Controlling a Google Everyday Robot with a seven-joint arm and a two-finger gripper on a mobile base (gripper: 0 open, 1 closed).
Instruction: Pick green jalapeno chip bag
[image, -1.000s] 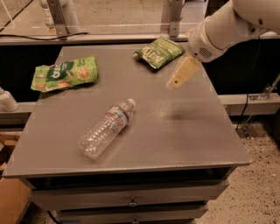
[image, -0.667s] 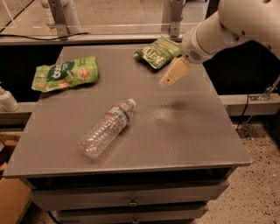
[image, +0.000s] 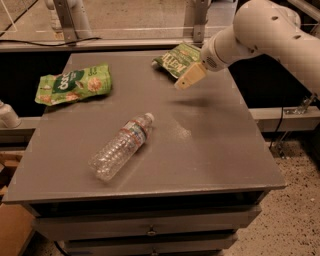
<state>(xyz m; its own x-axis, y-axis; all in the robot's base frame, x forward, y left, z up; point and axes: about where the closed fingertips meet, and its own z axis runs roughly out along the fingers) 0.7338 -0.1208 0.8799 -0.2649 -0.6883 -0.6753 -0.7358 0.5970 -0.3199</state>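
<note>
The green jalapeno chip bag (image: 175, 59) is a small crinkled olive-green bag with pale lettering, lying at the far edge of the grey table (image: 210, 140), right of centre. My gripper (image: 190, 77) hangs just above the table, right at the bag's near right corner, at the end of the white arm (image: 250, 35) that comes in from the upper right. The arm's wrist hides the bag's right end. I cannot see whether the gripper touches the bag.
A larger bright lime-green bag (image: 74, 84) lies at the far left of the table. A clear plastic bottle (image: 121, 146) lies on its side near the middle. Drawers (image: 150, 231) sit below the front edge. Metal posts (image: 70, 20) stand behind the table.
My gripper has moved left and towards the far edge, closer to the olive-green bag. The bags and bottle have not moved.
</note>
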